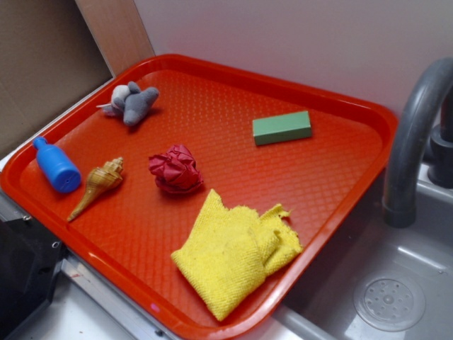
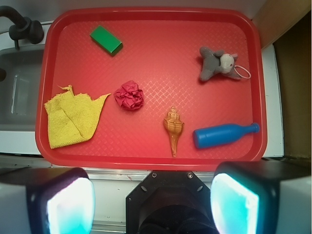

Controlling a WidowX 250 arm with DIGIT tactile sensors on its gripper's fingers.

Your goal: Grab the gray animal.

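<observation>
The gripper (image 2: 152, 202) hangs high above the tray's (image 2: 146, 158) near edge, jaws wide apart, holding nothing. The gray animal (image 2: 217, 63) lies far right on the tray, beyond the bottle (image 2: 224, 135) and shell (image 2: 173, 127).

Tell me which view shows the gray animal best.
Wrist view: the gray animal lies unobstructed from above, pale head and key ring visible. Exterior shows it smaller, at the tray's far corner, obliquely.
</observation>
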